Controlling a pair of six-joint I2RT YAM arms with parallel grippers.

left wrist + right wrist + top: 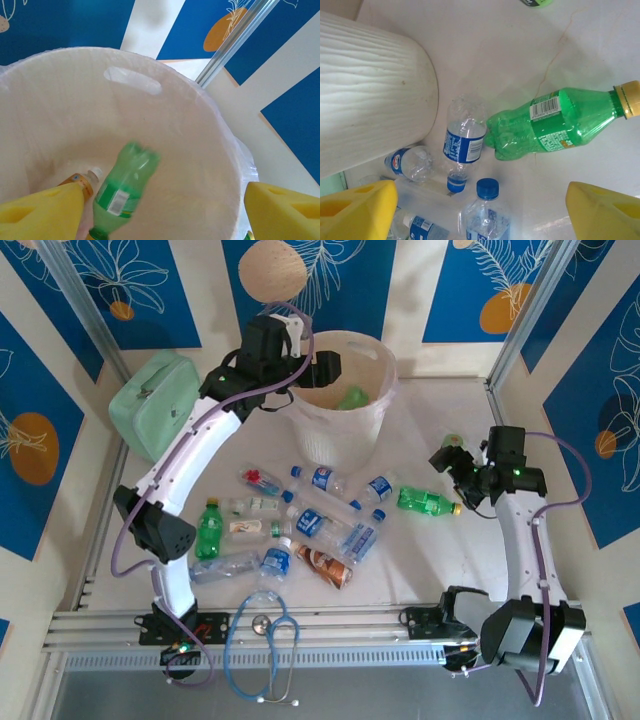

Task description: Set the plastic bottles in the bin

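Observation:
The cream ribbed bin (335,435) stands at the back centre. My left gripper (325,368) hangs open over its rim. In the left wrist view a blurred green bottle (122,187) lies free between the yellow pads (40,212), inside the bin (200,150), beside an orange-labelled bottle (87,177). Several plastic bottles (300,525) lie scattered in front of the bin. My right gripper (450,458) is open above a green yellow-capped bottle (425,502), which lies on the table (555,122) next to a clear blue-labelled bottle (464,140).
A mint-green pouch (155,405) leans at the back left beside the left arm. A blue-tubed stethoscope (265,650) lies across the front rail (380,625). Blue patterned wall panels close in the table on three sides. The bin's ribbed side (370,100) is close to the right gripper's left.

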